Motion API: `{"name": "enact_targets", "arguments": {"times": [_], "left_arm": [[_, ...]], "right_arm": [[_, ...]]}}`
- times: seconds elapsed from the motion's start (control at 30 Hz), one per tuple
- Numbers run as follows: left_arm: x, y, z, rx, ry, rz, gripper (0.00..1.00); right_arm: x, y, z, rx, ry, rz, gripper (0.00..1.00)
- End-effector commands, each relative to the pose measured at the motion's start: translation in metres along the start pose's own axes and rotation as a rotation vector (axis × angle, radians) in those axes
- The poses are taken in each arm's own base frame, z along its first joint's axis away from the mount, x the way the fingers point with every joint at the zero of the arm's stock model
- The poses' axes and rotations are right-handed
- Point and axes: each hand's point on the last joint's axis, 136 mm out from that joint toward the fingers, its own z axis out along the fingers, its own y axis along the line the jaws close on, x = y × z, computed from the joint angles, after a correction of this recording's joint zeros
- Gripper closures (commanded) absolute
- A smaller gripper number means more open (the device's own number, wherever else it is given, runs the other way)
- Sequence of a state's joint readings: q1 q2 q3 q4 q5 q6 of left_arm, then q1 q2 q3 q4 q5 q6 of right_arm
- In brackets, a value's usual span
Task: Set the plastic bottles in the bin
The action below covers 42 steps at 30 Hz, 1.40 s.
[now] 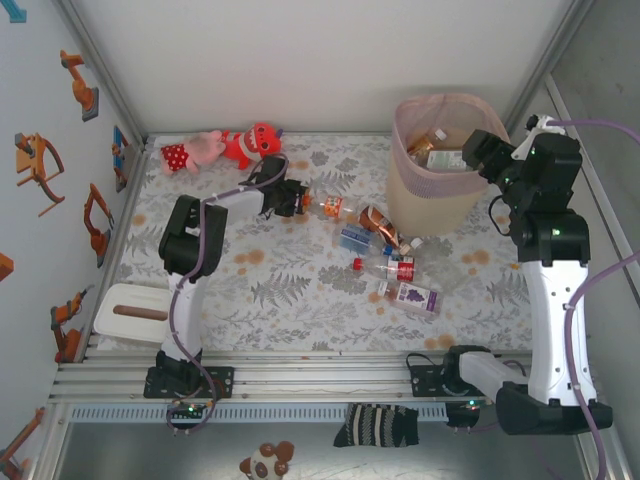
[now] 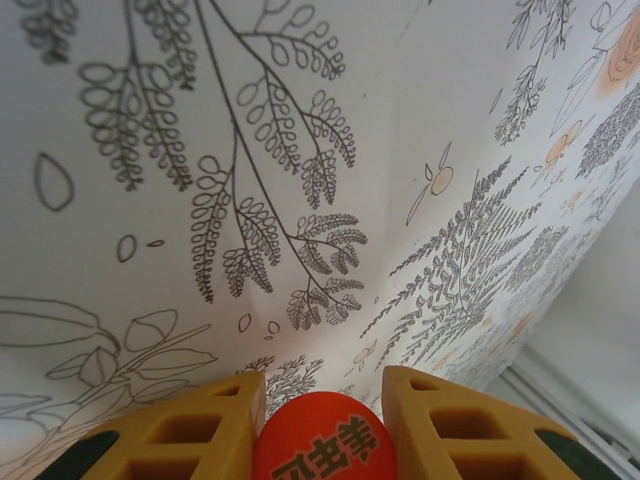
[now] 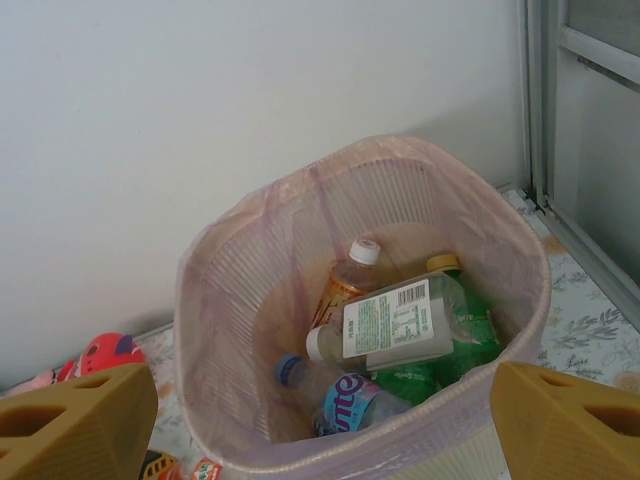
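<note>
Nearest the arm bases, a handful of plastic bottles lie clustered on the floral tablecloth, a purple-labelled one foremost. Farther in, the left gripper is closed tight on an orange-labelled bottle, its yellow fingers pressed to either side. At the far right, the right gripper hangs wide open and empty above the bin, which holds several bottles.

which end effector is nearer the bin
Right. The right end effector hangs open at the bin rim; the left end effector is well off to its left, shut on a bottle.
</note>
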State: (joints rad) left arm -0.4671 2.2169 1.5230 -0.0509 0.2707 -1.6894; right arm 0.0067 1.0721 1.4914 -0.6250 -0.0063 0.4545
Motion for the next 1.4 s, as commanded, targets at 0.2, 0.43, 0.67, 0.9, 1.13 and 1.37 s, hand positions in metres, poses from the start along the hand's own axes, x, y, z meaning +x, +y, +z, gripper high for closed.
{"name": "enact_targets", "arguments": {"times": [0.2,0.43,0.67,0.9,1.13,1.37], "left_arm": [[-0.012,-0.032,-0.06,0.136,-0.074,0.08,0.73],[-0.002,-0.069,-0.116,0.295,-0.098,0.335,0.75],[0.041,-0.111,-0.188,0.523,-0.082,0.696,0.78],[0.109,-0.133,-0.257,0.792,0.05,1.076,0.78],[0.175,-0.126,-0.307,0.959,0.169,1.427,0.81],[0.228,-0.101,-0.352,1.089,0.197,1.717,0.85]], "right_arm": [[-0.004,0.006,-0.014,-0.04,-0.017,-0.004,0.15],[0.003,0.033,-0.017,-0.205,0.001,-0.034,0.15],[0.016,0.08,-0.029,-0.52,0.013,-0.101,0.16],[0.031,0.113,-0.045,-0.758,0.03,-0.198,0.18],[0.066,0.143,-0.053,-0.883,0.098,-0.35,0.17],[0.11,0.181,-0.063,-1.037,0.198,-0.493,0.13]]}}
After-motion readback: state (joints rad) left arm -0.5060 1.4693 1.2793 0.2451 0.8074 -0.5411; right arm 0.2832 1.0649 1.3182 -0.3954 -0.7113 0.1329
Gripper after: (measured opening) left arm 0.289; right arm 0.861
